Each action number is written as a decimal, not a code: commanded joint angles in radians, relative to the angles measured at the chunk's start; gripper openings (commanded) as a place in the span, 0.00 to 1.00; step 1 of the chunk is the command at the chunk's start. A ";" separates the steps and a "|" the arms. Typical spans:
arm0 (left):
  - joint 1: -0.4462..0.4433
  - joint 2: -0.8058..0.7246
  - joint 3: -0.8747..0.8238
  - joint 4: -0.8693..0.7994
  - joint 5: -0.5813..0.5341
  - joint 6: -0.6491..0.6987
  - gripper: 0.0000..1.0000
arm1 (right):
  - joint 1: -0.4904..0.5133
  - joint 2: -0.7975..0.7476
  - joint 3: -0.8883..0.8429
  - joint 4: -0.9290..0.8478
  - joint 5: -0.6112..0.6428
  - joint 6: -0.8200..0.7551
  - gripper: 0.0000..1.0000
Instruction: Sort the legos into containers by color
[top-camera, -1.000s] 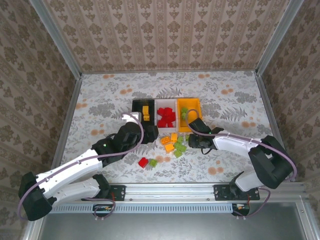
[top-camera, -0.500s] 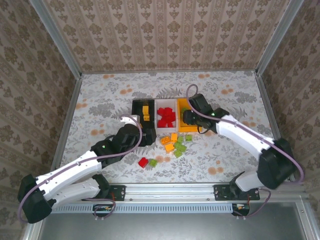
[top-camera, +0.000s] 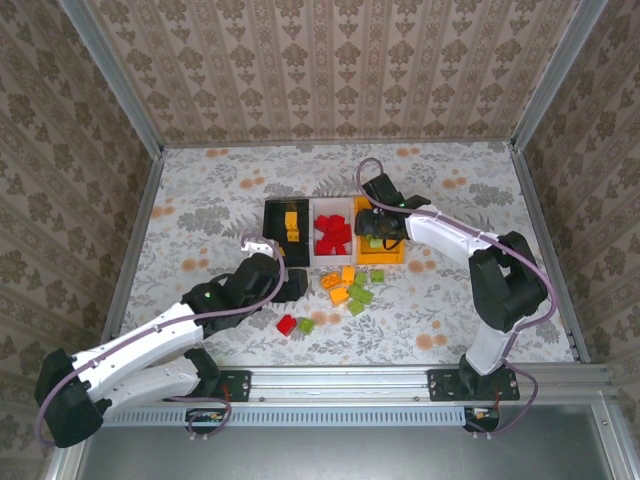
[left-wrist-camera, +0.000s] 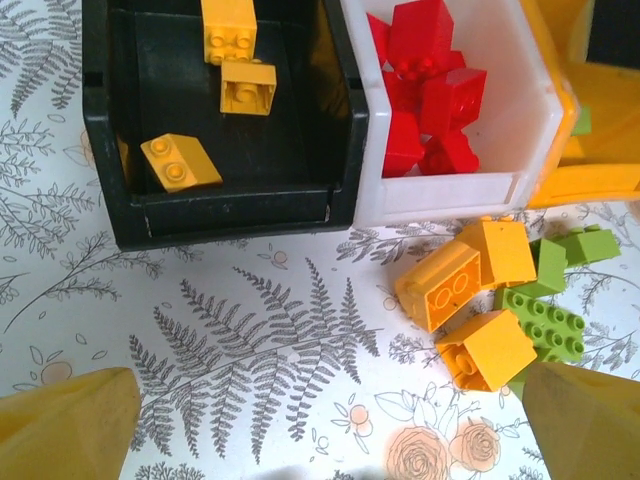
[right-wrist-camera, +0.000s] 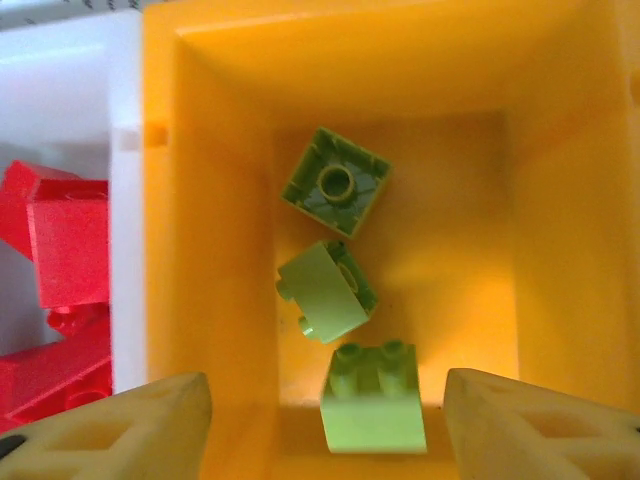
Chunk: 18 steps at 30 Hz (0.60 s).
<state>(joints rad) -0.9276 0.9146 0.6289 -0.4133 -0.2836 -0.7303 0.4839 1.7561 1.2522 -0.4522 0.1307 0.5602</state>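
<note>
We are hovering our wide-open, empty right gripper (right-wrist-camera: 325, 430) over the orange-yellow bin (right-wrist-camera: 190, 250), three green legos (right-wrist-camera: 335, 185) lying within its walls.

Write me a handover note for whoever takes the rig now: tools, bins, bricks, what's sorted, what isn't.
Right tool: open, empty, above the orange-yellow bin, which holds three green bricks.
Left tool: open, empty, over the table in front of the black bin.
Done: at least three orange bricks in the black bin, and a heap of red bricks in the white bin.
Left: a loose pile of orange and green bricks in front of the bins, plus a stray red brick and a stray green brick nearer the arms.
</note>
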 joint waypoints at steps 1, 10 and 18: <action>-0.004 0.000 0.005 -0.046 0.023 0.024 1.00 | -0.002 -0.063 0.006 -0.026 0.001 0.013 0.69; -0.170 0.204 0.064 -0.110 0.061 0.063 0.91 | 0.002 -0.253 -0.190 0.018 -0.034 0.026 0.70; -0.342 0.471 0.167 -0.136 0.021 0.071 0.83 | -0.002 -0.325 -0.289 0.041 -0.034 0.038 0.71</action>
<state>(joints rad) -1.2472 1.3399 0.7483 -0.5053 -0.2428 -0.6788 0.4839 1.4677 0.9783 -0.4255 0.1032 0.5812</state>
